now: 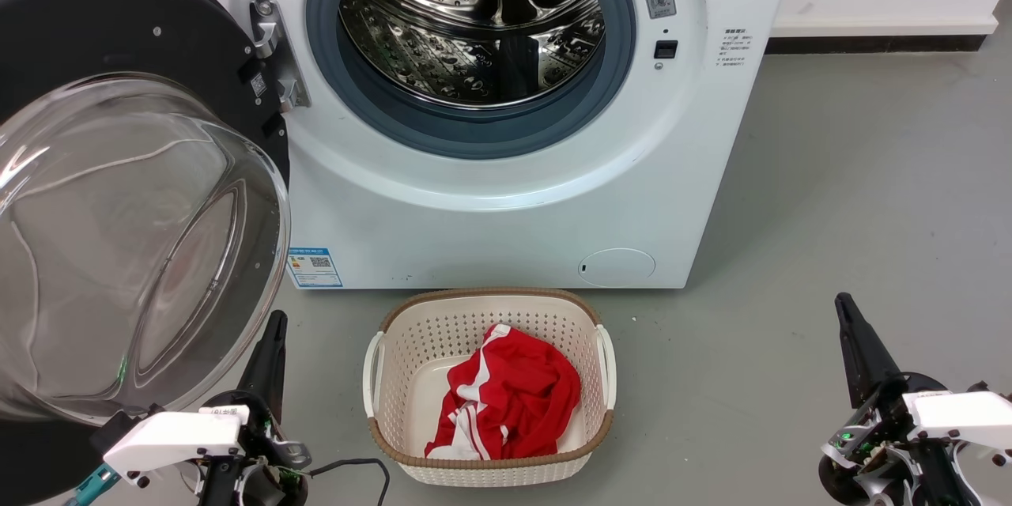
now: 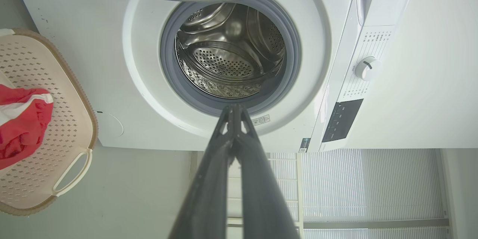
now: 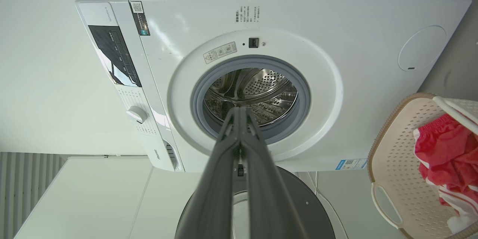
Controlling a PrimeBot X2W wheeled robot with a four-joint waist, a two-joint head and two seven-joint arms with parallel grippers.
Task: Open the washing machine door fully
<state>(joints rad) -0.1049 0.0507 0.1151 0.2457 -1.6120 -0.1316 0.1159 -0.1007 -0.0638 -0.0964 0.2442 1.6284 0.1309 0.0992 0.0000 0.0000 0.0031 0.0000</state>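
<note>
Door open, arms low: the door (image 1: 118,24) stands wide of the washer (image 1: 506,198), hung on its hinge (image 1: 273,47) at the left of the opening, its glass bowl (image 1: 134,253) facing me and the drum (image 1: 474,24) bare. My left gripper (image 1: 275,326) points up just beside the bowl's lower right rim, fingers pressed together on nothing; whether it touches the glass I cannot tell. My right gripper (image 1: 843,307), likewise clenched and empty, sits well apart, beyond the basket (image 1: 490,299). The door lies up and left of my left arm, the nearer one. Any last push, I judge, would go leftward from there.
</note>
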